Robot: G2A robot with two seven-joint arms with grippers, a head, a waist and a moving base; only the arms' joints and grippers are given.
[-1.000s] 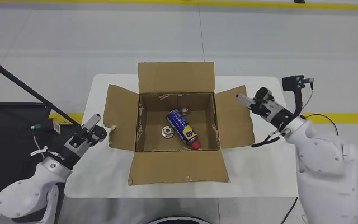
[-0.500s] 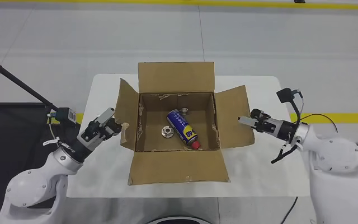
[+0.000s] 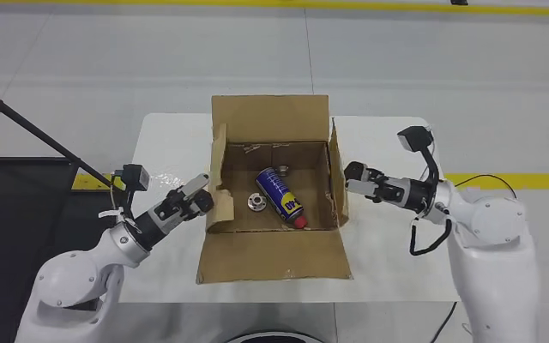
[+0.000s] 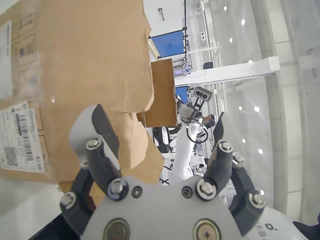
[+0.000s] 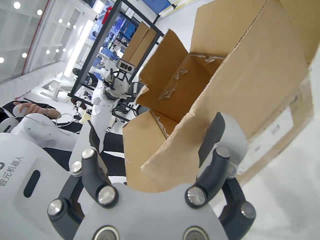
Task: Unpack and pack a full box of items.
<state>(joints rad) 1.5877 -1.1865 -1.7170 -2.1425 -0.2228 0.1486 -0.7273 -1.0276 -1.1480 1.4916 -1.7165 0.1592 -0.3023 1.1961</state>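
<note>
From the top view, the box [image 3: 270, 154] sits mid-table [image 3: 386, 257], with a spray can [image 3: 281, 195] and a small metal fitting [image 3: 255, 202] on its floor. The left flap [image 3: 218, 184] and right flap [image 3: 336, 176] stand nearly upright, while the far and near flaps lie folded out. My left gripper [image 3: 203, 194] presses the outside of the left flap and my right gripper [image 3: 350, 178] the outside of the right one.

In the left wrist view the fingers are spread wide and clamp nothing. One pad [image 4: 105, 126] rests on cardboard.

In the right wrist view the jaws also gape, with the flap's edge loose between them.

I judge this to be the closing step. Next I need to push both side flaps down inward, evenly, so the box doesn't slide.
</note>
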